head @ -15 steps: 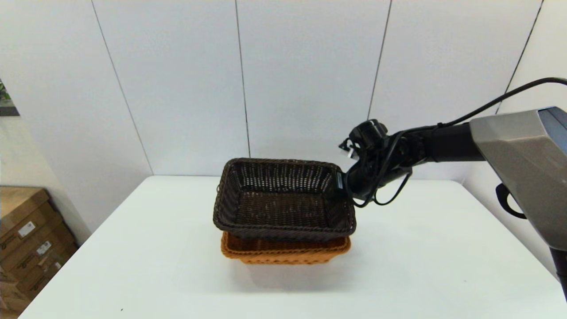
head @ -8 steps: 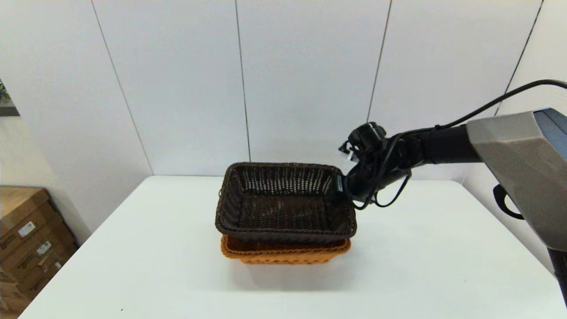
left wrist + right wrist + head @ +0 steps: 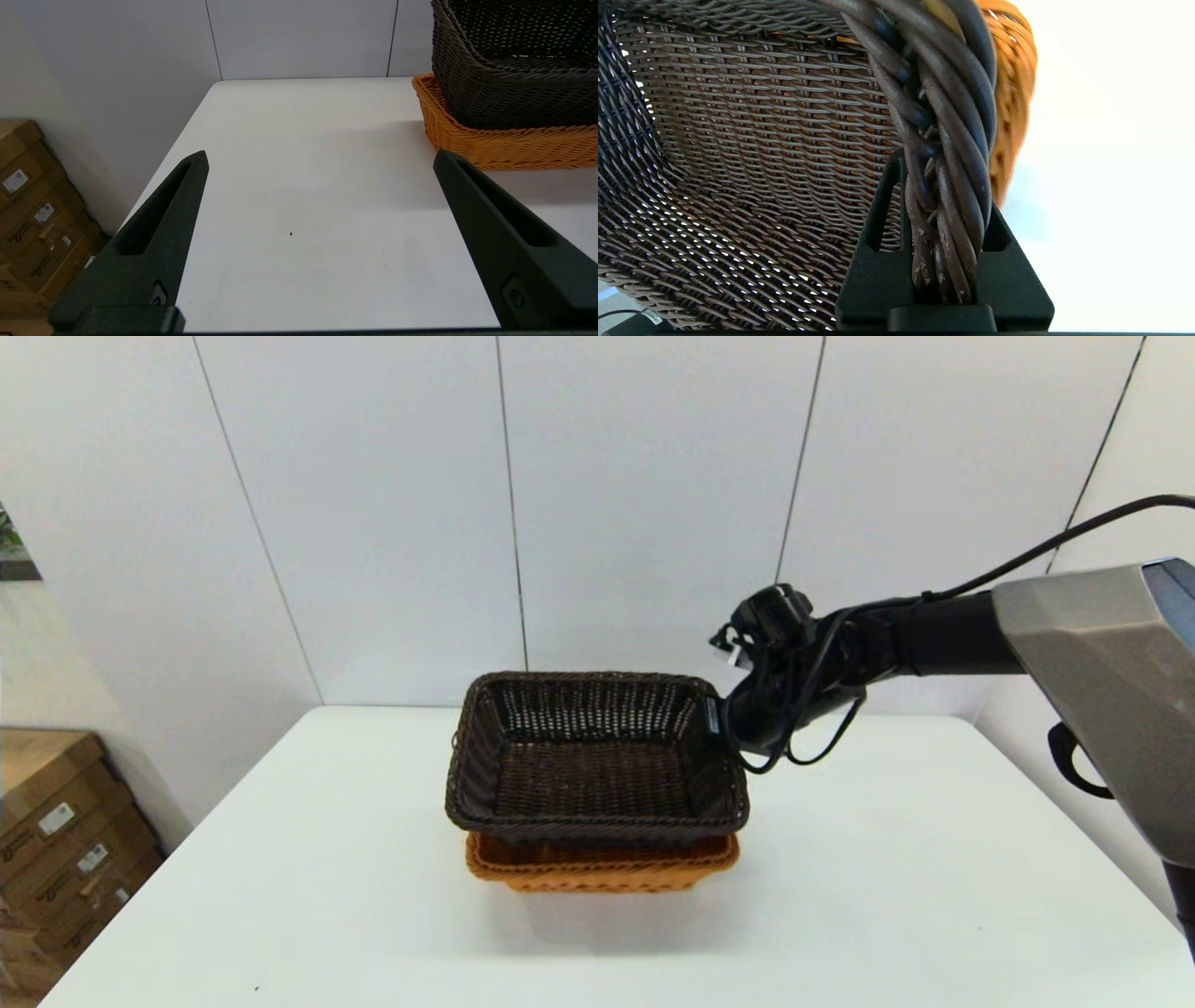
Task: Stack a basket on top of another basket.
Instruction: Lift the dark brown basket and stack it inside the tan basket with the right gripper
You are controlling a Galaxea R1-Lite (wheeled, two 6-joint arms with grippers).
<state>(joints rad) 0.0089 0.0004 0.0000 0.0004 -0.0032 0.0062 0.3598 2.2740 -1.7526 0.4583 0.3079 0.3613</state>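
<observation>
Two baskets, one above the other, in the middle of the white table [image 3: 280, 896]! Nearest us, the orange basket [image 3: 597, 870] sits flat on the tabletop, its front rim and a strip of its inside peeking out below. Right over it is the dark brown basket [image 3: 596, 761], its base down inside the orange one's mouth, its rim tilted a touch and standing above the orange rim. Moving back to its far right corner: the right gripper [image 3: 721, 721] is there, reaching in from the right, fingers pinched tight on the braided rim [image 3: 945, 154], one finger inside the basket wall, one outside. Off to the near left, the left gripper [image 3: 320, 158] hangs over bare table, fingers spread wide, holding nothing. Beyond everything, the grey panelled wall [image 3: 644, 504].
</observation>
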